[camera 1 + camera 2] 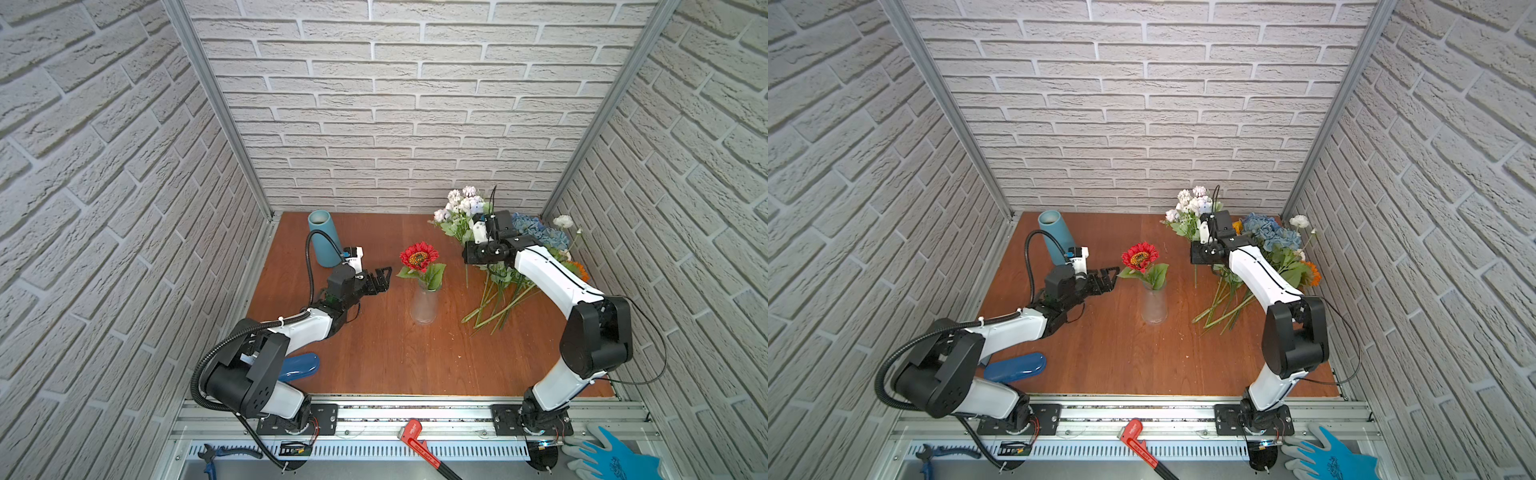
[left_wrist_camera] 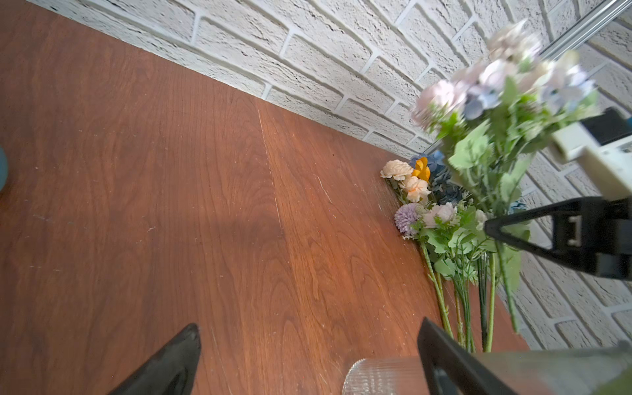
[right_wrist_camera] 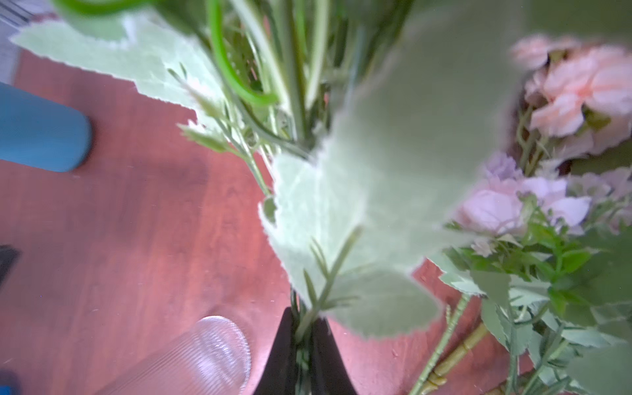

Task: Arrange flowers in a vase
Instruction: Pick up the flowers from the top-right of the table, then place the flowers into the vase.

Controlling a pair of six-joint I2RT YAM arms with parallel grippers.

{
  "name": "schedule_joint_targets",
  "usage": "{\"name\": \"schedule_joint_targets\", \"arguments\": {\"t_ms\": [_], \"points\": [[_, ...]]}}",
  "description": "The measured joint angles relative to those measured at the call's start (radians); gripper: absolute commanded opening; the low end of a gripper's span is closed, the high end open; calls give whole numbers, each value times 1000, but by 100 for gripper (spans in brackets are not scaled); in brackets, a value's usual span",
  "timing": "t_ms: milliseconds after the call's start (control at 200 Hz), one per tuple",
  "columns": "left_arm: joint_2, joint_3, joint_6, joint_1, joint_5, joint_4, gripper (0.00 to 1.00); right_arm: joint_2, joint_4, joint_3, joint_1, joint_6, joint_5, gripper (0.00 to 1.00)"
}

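Vase (image 1: 424,305) ribbed, clear; flowers (image 3: 325,212) serrate-leaved

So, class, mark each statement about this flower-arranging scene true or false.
1. The glass vase holds a red flower. True.
2. The right jaws stand open and empty. False: they are shut on the pale lilac bunch at its stem.
3. The teal vase lies on its side. False: it stands upright.
4. The left jaws are open, holding nothing. True.
5. Other flowers lie on the table. True.
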Motion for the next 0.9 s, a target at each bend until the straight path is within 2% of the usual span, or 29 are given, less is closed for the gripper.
{"name": "schedule_joint_targets", "arguments": {"t_ms": [245,450,650,900], "points": [[-2,0,0,0,0,0,98,-172,30,3,0,-2,-72,5],[-3,0,-4,0,1,2,98,-371,138,-27,0,2,-178,6],[-3,0,-19,0,8,2,98,-533,286,-185,27,-3,-301,6],[-3,0,-27,-19,12,2,98,-659,515,-454,176,-104,-343,6]]}}
